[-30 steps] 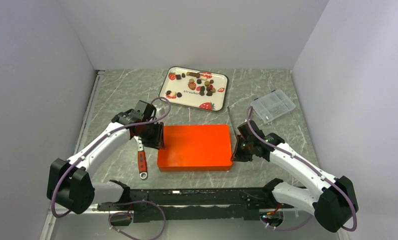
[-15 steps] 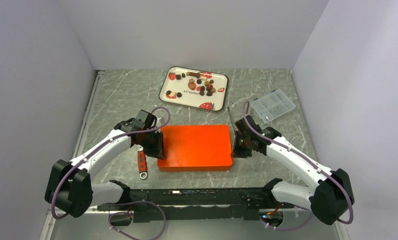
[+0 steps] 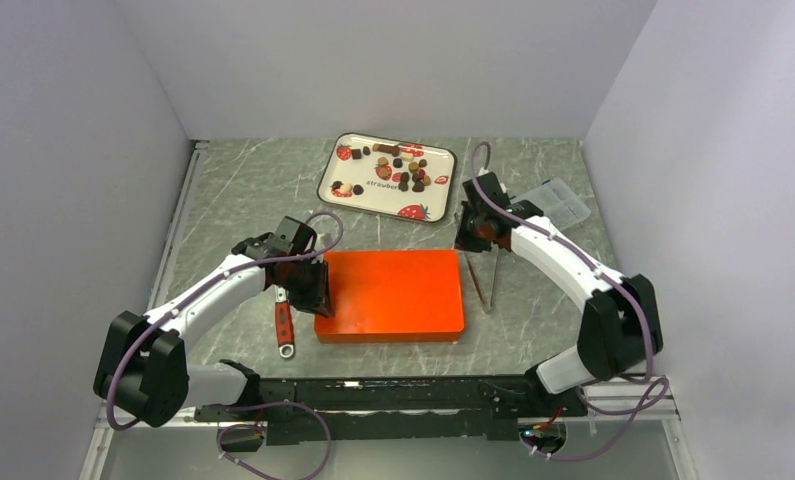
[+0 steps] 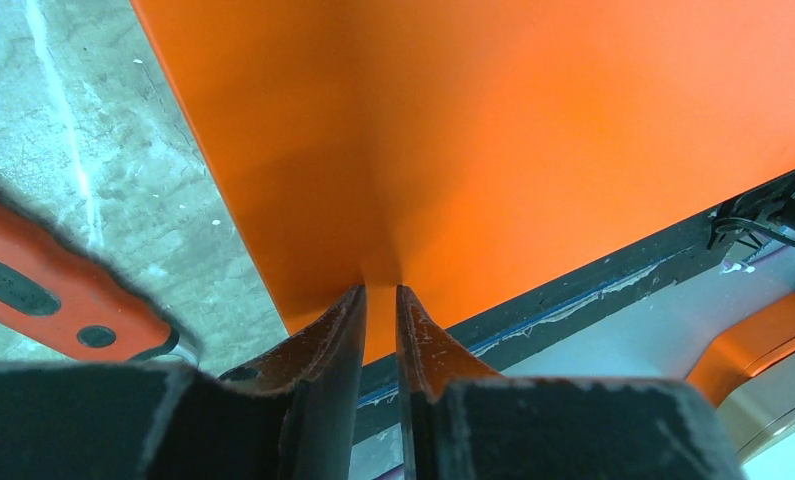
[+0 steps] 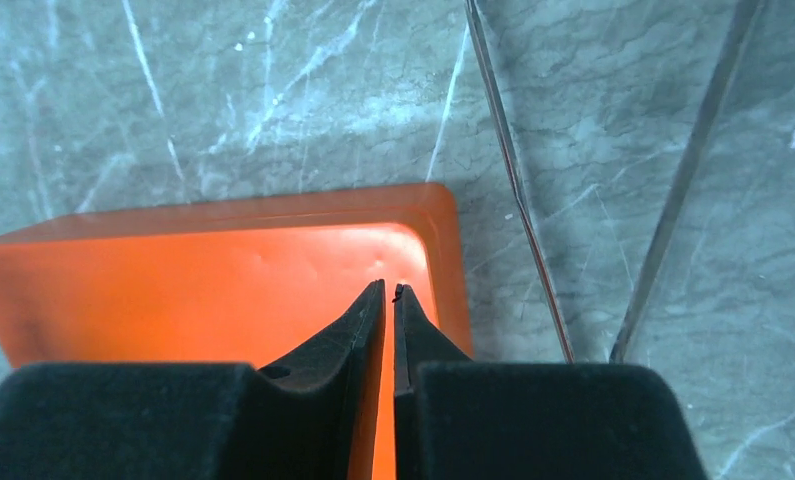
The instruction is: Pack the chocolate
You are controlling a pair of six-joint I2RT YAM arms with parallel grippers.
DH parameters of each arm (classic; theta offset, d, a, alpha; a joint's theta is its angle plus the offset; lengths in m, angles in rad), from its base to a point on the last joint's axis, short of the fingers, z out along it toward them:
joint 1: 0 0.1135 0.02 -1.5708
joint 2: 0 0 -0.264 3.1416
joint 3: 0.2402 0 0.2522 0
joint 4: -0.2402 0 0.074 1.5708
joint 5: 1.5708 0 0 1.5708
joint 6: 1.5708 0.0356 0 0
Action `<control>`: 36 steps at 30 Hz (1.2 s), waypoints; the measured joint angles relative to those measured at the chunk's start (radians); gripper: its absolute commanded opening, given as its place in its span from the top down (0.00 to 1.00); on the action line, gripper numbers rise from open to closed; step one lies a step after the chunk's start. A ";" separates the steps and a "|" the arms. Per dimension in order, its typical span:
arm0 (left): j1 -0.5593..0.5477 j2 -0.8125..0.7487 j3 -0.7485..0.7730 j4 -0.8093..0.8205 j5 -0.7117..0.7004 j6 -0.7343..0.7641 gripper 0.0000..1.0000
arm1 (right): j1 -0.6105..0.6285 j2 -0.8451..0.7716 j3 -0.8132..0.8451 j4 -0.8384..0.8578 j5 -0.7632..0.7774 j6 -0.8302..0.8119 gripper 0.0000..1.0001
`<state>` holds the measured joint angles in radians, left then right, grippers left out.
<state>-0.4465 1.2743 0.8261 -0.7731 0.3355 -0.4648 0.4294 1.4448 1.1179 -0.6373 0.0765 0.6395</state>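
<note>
1. While the orange box [image 3: 393, 290] sits closed at the table's middle, the left gripper [image 4: 381, 300] has settled on its 9 o'clock edge; its jaws have narrowed to a slim gap, tips against the orange wall, and whether they pinch the rim I cannot tell; a red-handled wrench [image 3: 284, 325] lies at the box's 8 o'clock
2. At 3 o'clock, metal tweezers [image 3: 481, 282] lie flat just beside the box; the right gripper [image 5: 390, 292] has left that edge and swung up to 2 o'clock, jaws closed, holding nothing
3. At 12 o'clock, the chocolate [image 3: 405, 172] sits scattered on the strawberry tray [image 3: 325, 185], well apart from the box; by my judgement the two-sided hold has lapsed, so packing waits on opening the box
</note>
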 measured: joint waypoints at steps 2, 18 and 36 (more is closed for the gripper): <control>0.000 0.000 0.000 0.000 0.000 0.000 0.75 | 0.000 0.047 -0.001 0.015 -0.006 -0.009 0.91; 0.000 0.002 0.014 -0.009 -0.015 0.005 0.71 | 0.000 0.126 -0.042 0.116 -0.031 -0.019 0.93; 0.079 0.231 0.304 0.040 -0.233 0.056 0.68 | 0.000 0.126 -0.024 0.081 -0.034 -0.035 0.93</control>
<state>-0.3676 1.5051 1.1301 -0.7330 0.1028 -0.4088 0.4297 1.5711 1.0935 -0.5564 0.0429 0.6048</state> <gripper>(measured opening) 0.329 0.074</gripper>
